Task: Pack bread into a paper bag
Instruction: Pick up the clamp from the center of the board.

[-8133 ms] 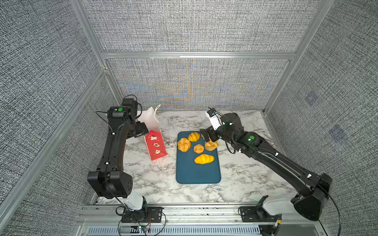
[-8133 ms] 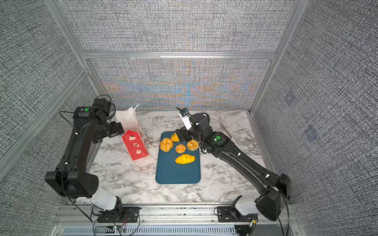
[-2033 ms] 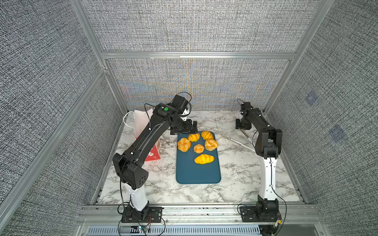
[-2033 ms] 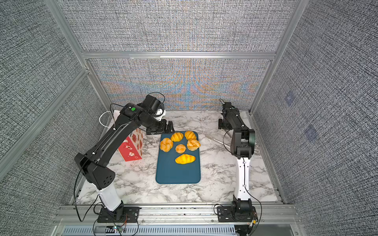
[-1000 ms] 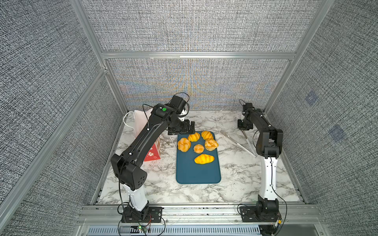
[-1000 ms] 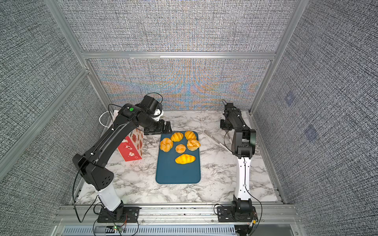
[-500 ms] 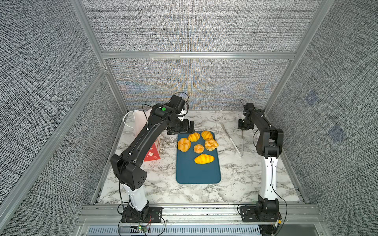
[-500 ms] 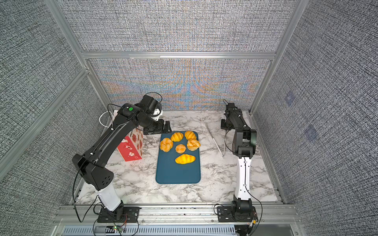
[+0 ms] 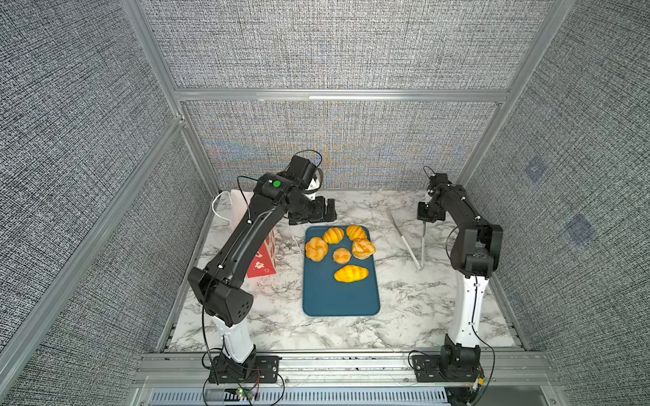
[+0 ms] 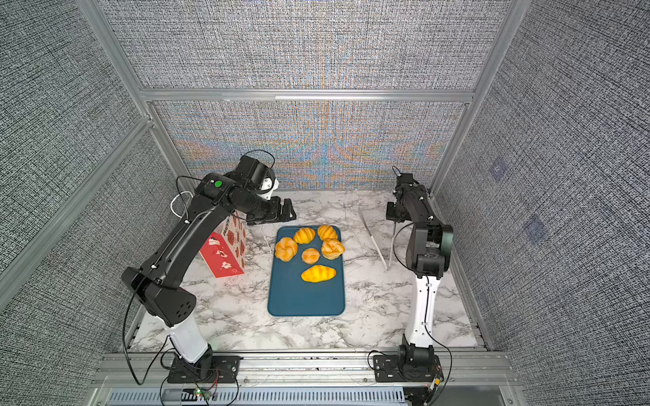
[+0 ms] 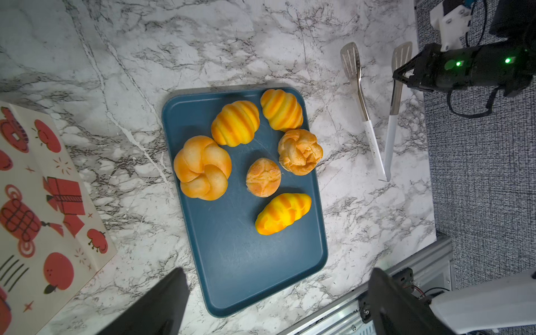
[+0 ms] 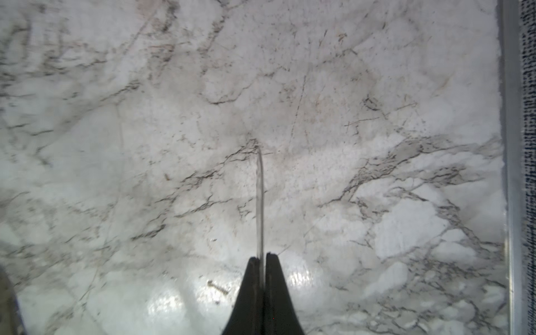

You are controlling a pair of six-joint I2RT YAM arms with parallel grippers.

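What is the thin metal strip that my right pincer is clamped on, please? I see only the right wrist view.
Observer: One arm of the metal tongs; the right pincer is shut on it near its slotted head.
Operator: Where is the bread, please?
Observer: All six pieces lie on the blue tray beside the tongs.
Operator: And the paper bag?
Observer: It stands upright across the tray from the tongs.

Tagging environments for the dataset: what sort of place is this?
Probably a lab robot cell, not a kitchen: grey fabric panels in an aluminium frame, left arm and right arm bolted to a front rail, marble-print tabletop.
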